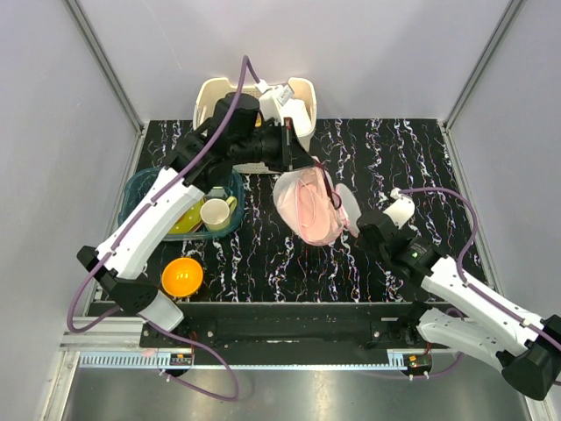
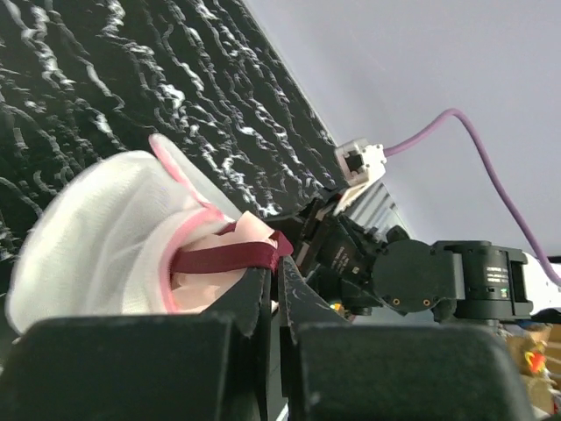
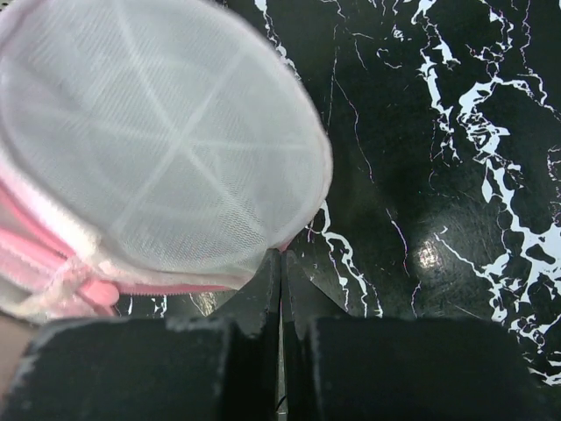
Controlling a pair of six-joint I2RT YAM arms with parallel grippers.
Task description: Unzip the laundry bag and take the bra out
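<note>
The laundry bag (image 1: 302, 230), a white mesh dome with a pink rim, hangs open over mid-table; one half (image 1: 348, 202) hangs to the right. A pale pink bra (image 1: 308, 203) shows inside. My left gripper (image 1: 314, 165) is shut on the bra's dark red strap (image 2: 223, 256) just above the bag's opening (image 2: 105, 219); it also shows in the left wrist view (image 2: 282, 259). My right gripper (image 1: 358, 230) is shut on the edge of the bag's mesh half (image 3: 158, 149), and it also shows in the right wrist view (image 3: 281, 256).
A white slatted basket (image 1: 213, 95) stands at the back behind the left arm. A teal bin (image 1: 138, 189) with a cream cup (image 1: 215, 213) sits at the left. An orange bowl (image 1: 182, 276) is at the front left.
</note>
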